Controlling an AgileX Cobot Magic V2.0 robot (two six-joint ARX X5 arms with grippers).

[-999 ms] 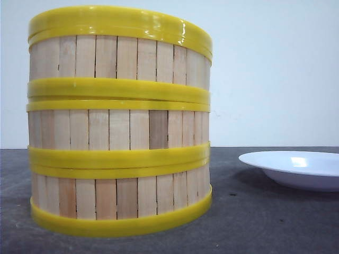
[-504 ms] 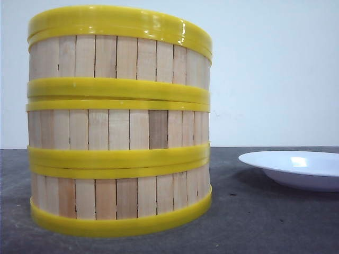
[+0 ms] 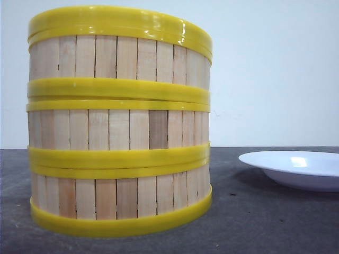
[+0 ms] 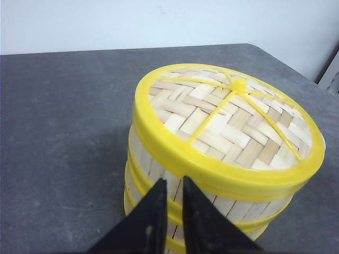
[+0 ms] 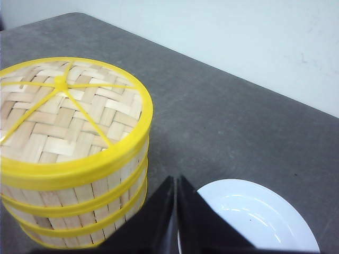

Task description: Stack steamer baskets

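Stacked steamer baskets (image 4: pixel 175 174) (lid (image 4: pixel 228 121) on top)

The tall stack of steamer baskets (image 3: pixel 119 121) blocks the left, the white plate (image 3: pixel 296 168) sits low right, with bare table (image 3: pixel 233 222) between.

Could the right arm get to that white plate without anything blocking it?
Probably yes. The white round plate lies just beyond the right gripper on the dark table, apart from the stacked wooden-slat steamer baskets.
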